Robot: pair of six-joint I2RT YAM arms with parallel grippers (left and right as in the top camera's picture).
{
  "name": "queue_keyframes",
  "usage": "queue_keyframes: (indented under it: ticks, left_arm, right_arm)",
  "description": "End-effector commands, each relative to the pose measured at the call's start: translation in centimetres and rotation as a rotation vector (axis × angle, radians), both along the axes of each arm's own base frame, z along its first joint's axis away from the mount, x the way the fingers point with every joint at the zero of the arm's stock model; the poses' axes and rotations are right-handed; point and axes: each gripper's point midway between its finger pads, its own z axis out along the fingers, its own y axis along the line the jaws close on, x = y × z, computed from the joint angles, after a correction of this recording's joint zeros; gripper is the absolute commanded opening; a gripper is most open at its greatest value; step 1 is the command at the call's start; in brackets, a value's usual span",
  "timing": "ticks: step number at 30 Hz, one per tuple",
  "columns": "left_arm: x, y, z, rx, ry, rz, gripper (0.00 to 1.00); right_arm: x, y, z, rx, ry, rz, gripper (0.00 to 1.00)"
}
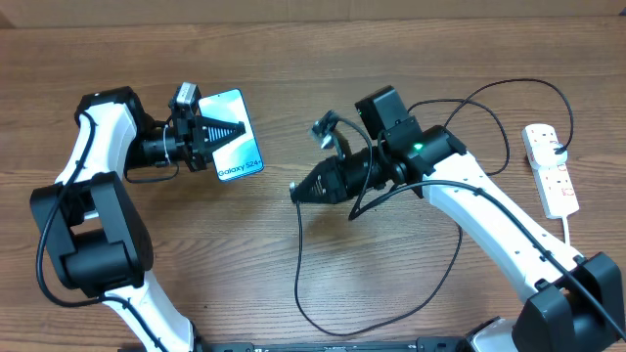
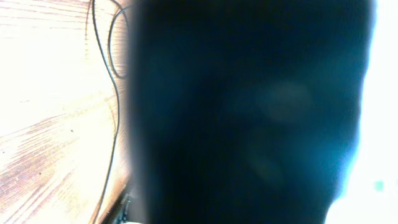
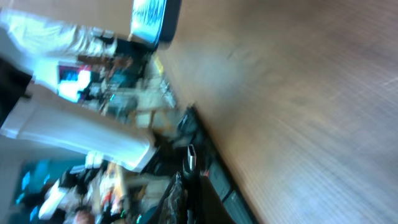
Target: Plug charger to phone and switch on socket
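My left gripper (image 1: pixel 233 130) is shut on the phone (image 1: pixel 240 156), a slim handset with a light blue screen, and holds it tilted up off the table at the upper left. In the left wrist view the phone (image 2: pixel 249 112) is a dark blur that fills most of the picture. My right gripper (image 1: pixel 296 190) is shut on the charger (image 1: pixel 299 264) at its connector tip, pointing left toward the phone with a gap between them. The tip (image 3: pixel 190 157) sticks out beyond the right gripper (image 3: pixel 188 182); the phone (image 3: pixel 152 18) is a short way ahead. The white socket (image 1: pixel 551 168) lies at the right edge.
The black cable runs from the right gripper down to a wide loop near the front edge (image 1: pixel 333 330), and more loops pass behind the right arm toward the socket. A thin stretch of cable (image 2: pixel 114 93) crosses the wooden table (image 1: pixel 293 59).
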Motion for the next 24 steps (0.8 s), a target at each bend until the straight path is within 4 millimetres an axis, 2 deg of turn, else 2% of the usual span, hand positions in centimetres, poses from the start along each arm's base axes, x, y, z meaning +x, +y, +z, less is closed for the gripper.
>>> queue_keyframes:
  ticks: [1,4,7,15,19,24]
  left_arm:
    - [-0.8,0.1,4.3,-0.014,-0.195,0.044,0.04]
    - [-1.8,-0.1,6.1,-0.002,-0.247,0.042,0.04]
    - [-2.5,-0.3,7.3,-0.001,-0.254,0.041,0.05]
    - [-2.9,-1.1,7.6,-0.014,-0.204,0.018,0.04]
    - [-3.2,-1.9,7.6,-0.017,-0.203,-0.007,0.05]
    - [-3.3,-2.3,7.6,-0.019,-0.202,-0.018,0.05]
  right_arm:
    - [-3.6,1.4,1.7,0.127,-0.007,0.172,0.04]
    - [-5.3,2.7,2.1,0.156,-0.014,0.235,0.04]
    - [-5.7,3.9,3.2,0.206,-0.032,0.260,0.04]
    - [-3.7,5.6,4.8,0.263,-0.112,0.212,0.04]
    - [-2.4,6.1,4.7,0.237,-0.138,0.152,0.04]
    - [-1.9,6.2,4.4,0.218,-0.154,0.127,0.04]
